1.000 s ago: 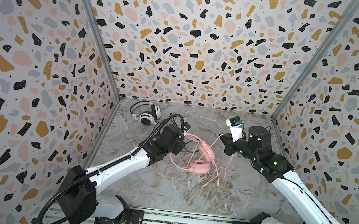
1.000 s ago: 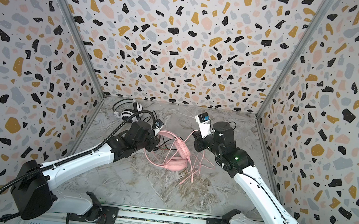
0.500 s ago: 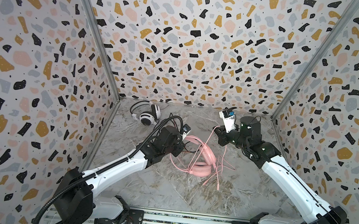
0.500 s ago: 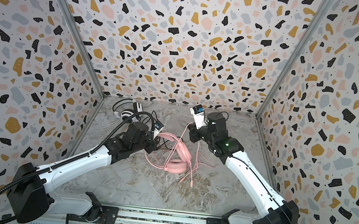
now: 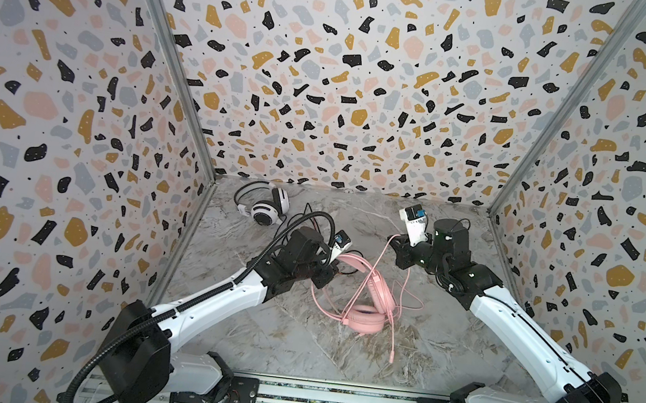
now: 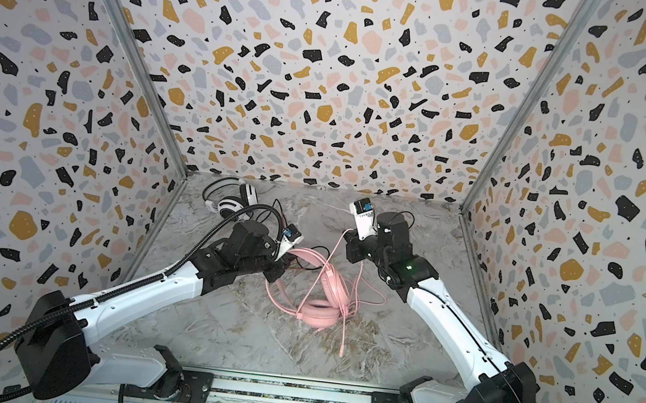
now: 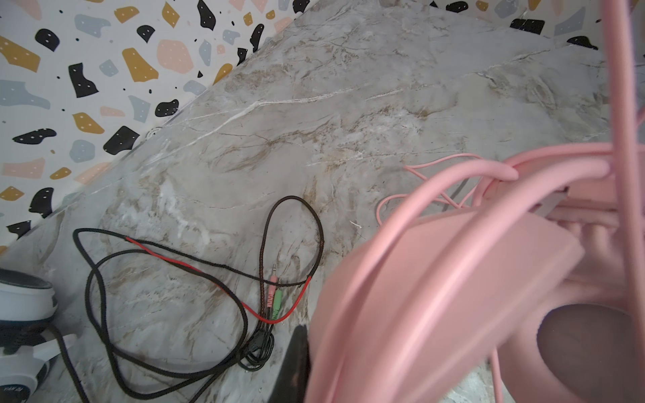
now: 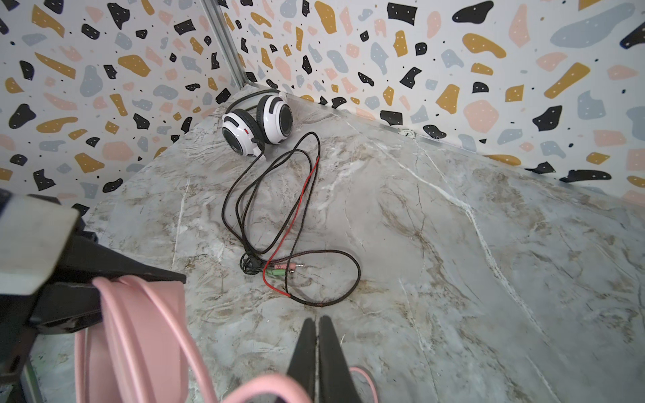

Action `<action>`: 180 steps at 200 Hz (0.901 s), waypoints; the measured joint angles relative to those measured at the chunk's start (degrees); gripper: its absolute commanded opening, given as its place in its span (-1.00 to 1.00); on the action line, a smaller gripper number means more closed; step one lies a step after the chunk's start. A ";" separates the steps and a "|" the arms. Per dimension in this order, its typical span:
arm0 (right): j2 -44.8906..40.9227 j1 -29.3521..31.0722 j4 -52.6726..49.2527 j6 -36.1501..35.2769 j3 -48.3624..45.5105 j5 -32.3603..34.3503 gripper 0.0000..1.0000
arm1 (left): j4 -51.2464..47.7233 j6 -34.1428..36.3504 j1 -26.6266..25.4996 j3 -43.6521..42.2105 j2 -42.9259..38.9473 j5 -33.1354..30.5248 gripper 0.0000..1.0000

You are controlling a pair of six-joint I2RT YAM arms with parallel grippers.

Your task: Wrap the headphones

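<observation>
White headset (image 5: 268, 208) near wall corner (image 5: 213, 180)

Around me stand three walls (image 5: 347, 88) of white terrazzo print, flecked black, ochre, pink and grey, joined by metal corner posts (image 5: 173, 58). I work on a grey-beige marbled tabletop (image 5: 295, 345), evenly lit, with a metal rail (image 5: 330, 398) along its front.

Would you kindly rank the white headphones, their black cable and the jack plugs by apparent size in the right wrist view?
1. black cable, by the area it sprawls over
2. white headphones
3. jack plugs
</observation>
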 measured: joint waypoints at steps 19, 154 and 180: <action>-0.09 -0.94 0.31 0.39 -1.07 -0.04 -0.85 | 0.46 0.09 0.00 -0.22 -0.85 0.87 -1.00; 8.11 -2.34 10.05 4.11 -5.27 -7.61 -0.68 | 4.13 0.00 0.17 -5.16 -7.30 1.14 -1.00; 10.56 -2.36 12.11 5.11 -5.75 -9.75 -0.60 | 4.33 -0.04 0.22 -5.16 -7.30 2.43 -1.00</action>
